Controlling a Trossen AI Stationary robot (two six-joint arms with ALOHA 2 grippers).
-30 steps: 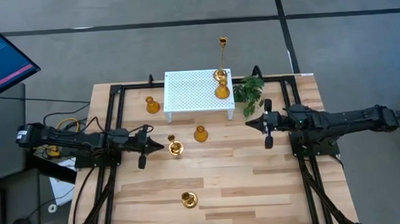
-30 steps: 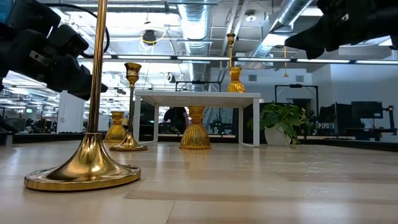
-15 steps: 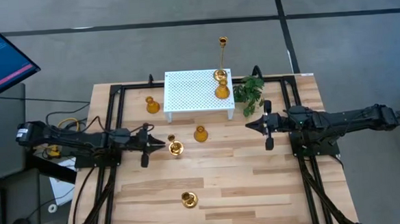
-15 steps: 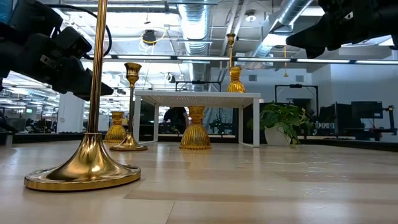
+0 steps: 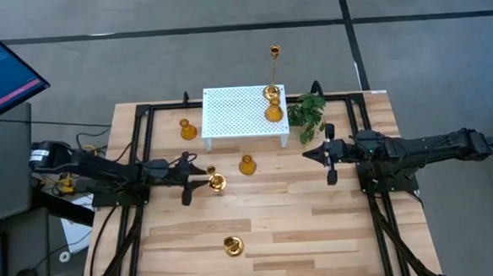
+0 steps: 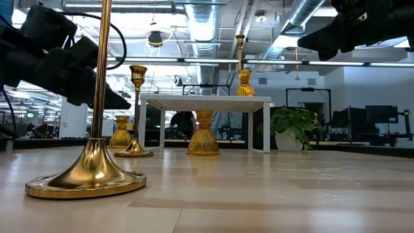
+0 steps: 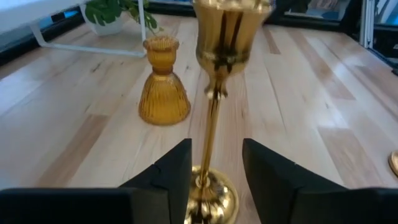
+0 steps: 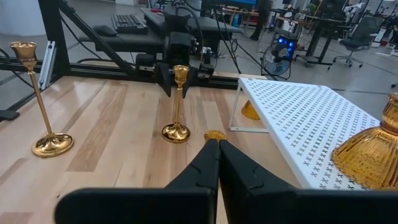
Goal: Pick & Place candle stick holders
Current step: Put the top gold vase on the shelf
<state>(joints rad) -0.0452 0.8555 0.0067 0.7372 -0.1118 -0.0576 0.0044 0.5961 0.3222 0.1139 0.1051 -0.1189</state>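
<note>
Left gripper (image 5: 199, 178) left of centre in high view, fingers (image 7: 171, 177) spread either side of tall thin-stemmed holder (image 5: 216, 183), stem between them, not gripped. Risk, as judged: top-heavy piece on small base; off-centre closing or finger nudge could tip it toward squat amber holder (image 5: 247, 165) just right. Right gripper (image 5: 313, 154) waits right of centre, fingers pressed together, empty. Other holders: two on white perforated stand (image 5: 228, 113), one lower centre. Surface: pale wood-plank table (image 5: 319, 227). Room beyond: open lab, ceiling ducts, desks.
</note>
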